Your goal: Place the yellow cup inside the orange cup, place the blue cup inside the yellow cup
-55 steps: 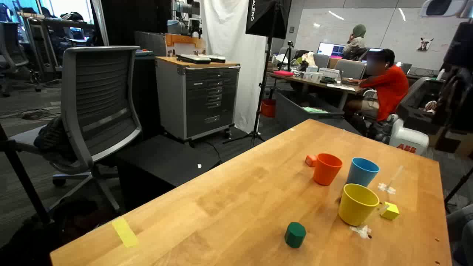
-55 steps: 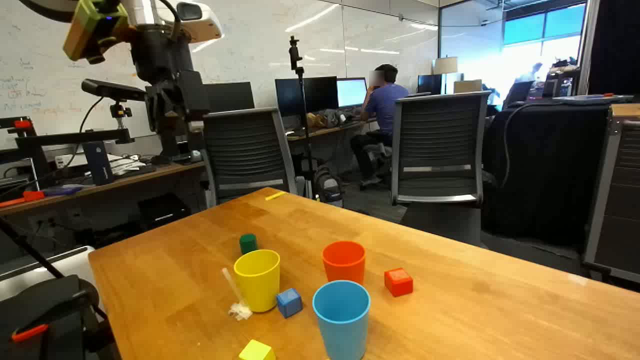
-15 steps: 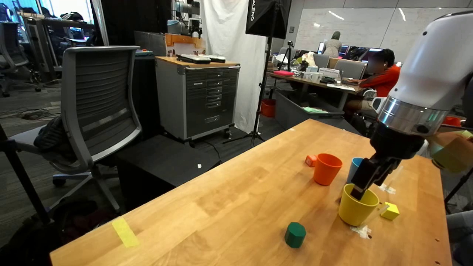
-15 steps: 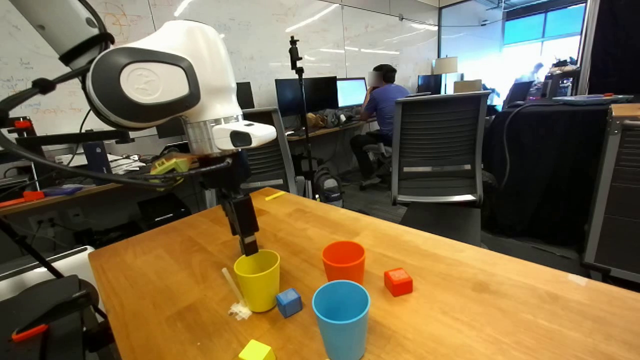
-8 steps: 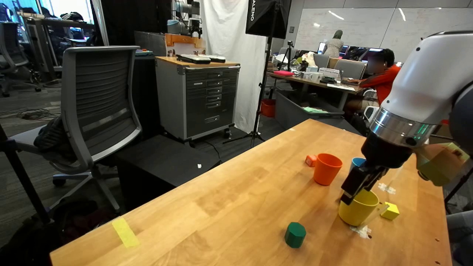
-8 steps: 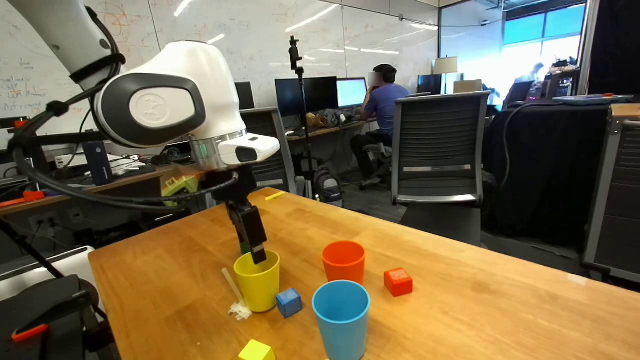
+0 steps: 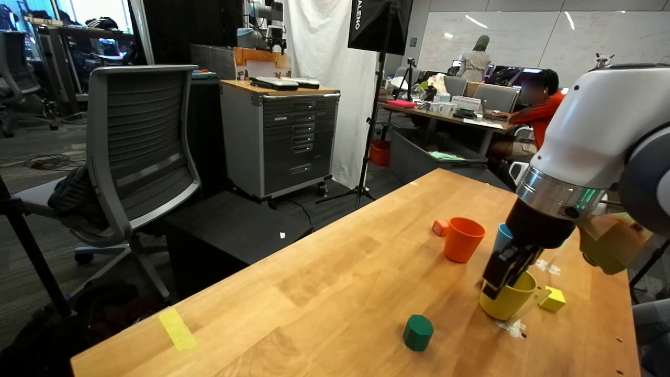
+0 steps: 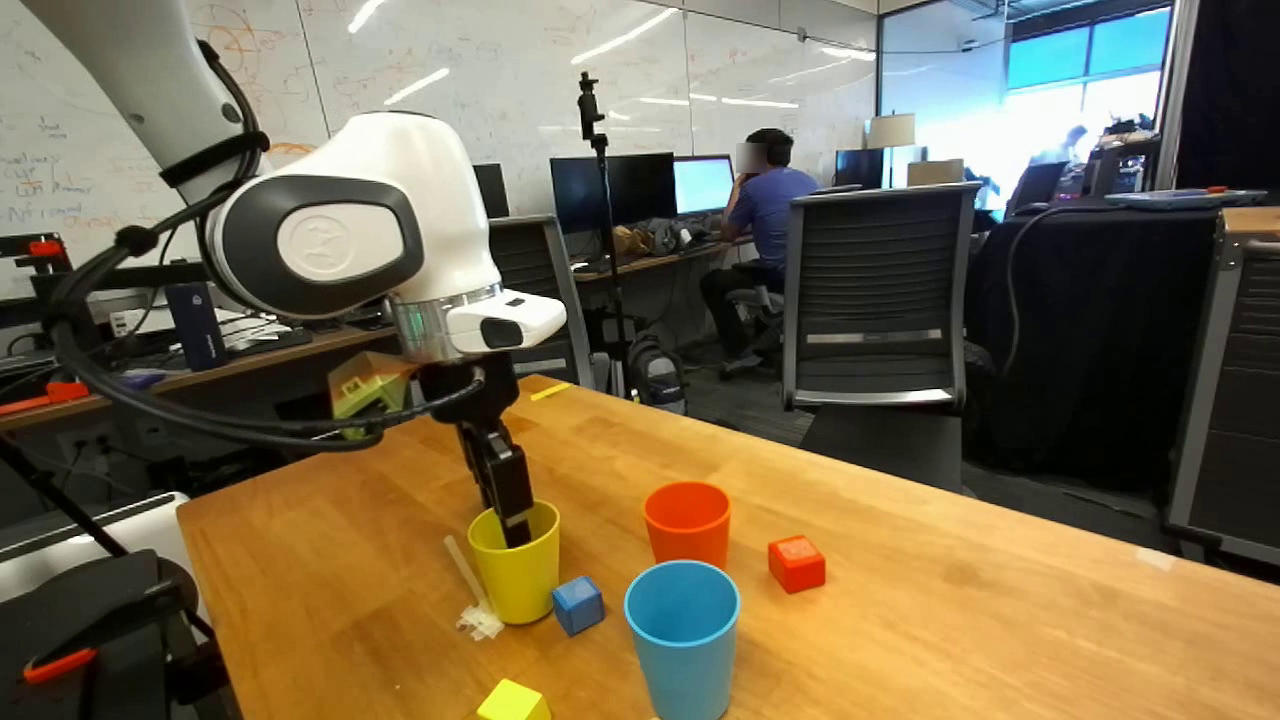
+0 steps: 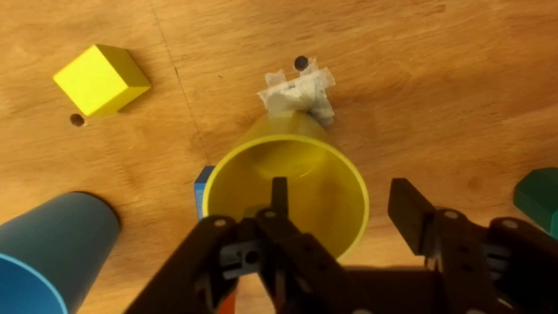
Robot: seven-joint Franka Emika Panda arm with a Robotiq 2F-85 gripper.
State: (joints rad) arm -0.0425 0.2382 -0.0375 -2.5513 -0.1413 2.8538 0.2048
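Note:
The yellow cup (image 7: pixel 507 306) stands upright on the table in both exterior views (image 8: pixel 520 580). My gripper (image 9: pixel 340 192) is open at its rim. In the wrist view one finger is over the mouth of the yellow cup (image 9: pixel 322 196) and the other is outside the rim. In an exterior view a fingertip (image 8: pixel 515 530) reaches into the mouth. The orange cup (image 7: pixel 463 241) stands upright and empty, apart from it (image 8: pixel 688 525). The blue cup (image 8: pixel 685 645) stands upright nearby, partly hidden by my gripper in an exterior view (image 7: pixel 503 235); it also shows in the wrist view (image 9: pixel 56 244).
A blue cube (image 8: pixel 578 605) sits against or very near the yellow cup. A yellow cube (image 9: pixel 100 83), a red cube (image 8: pixel 797 563) and a green block (image 7: pixel 418 333) lie around. A clear strip (image 8: pixel 465 572) taped to the table stands beside the yellow cup.
The arm has come in over the table and lowered to the yellow cup. In the last second my gripper has moved down, with a finger now below the rim. The cups have not moved.

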